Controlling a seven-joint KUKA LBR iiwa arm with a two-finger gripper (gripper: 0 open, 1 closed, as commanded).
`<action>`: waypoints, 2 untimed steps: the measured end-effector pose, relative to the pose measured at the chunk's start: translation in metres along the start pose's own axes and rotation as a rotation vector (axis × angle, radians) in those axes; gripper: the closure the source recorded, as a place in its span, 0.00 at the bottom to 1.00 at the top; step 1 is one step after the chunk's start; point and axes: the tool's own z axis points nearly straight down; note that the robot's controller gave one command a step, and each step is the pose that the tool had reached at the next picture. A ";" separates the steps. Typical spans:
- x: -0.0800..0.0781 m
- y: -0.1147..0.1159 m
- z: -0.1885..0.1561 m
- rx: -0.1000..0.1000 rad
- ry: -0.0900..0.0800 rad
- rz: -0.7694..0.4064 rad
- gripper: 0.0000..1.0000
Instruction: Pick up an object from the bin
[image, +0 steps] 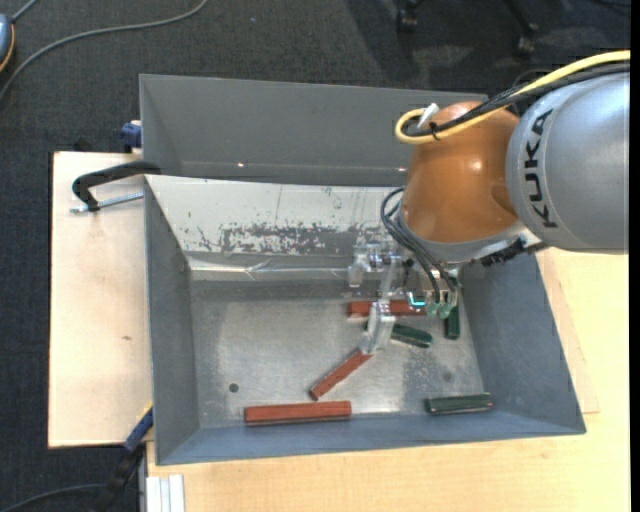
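We are looking down into the grey bin (170, 330), reading from its near wall to its far wall. Against the near wall we are finding 1 long red-brown bar (297, 411), lying flat and level with that wall, and, well apart at the near right corner, 1 dark green stick (458, 404). Just behind the long bar, a shorter slanted bar (338, 376) of the same red-brown is rising toward the right. Its upper end is lying right at the tip of the gripper (377, 335), which is hanging right of the floor's middle. We cannot tell whether the 2 are touching, or whether the claw is wide, narrow or holding anything. Just right of the gripper we are seeing 2 green pieces: 1 lying flat (412, 336) and 1 upright piece (452, 321) beside it. Behind the tip, a small red block (362, 309) is lying partly under the metal. The arm's orange cover (455, 190) is leaning in from the right, over the far wall.
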 end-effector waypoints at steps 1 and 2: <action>-0.004 -0.030 0.110 0.001 -0.005 -0.235 0.00; -0.005 -0.029 0.107 0.001 -0.009 -0.234 1.00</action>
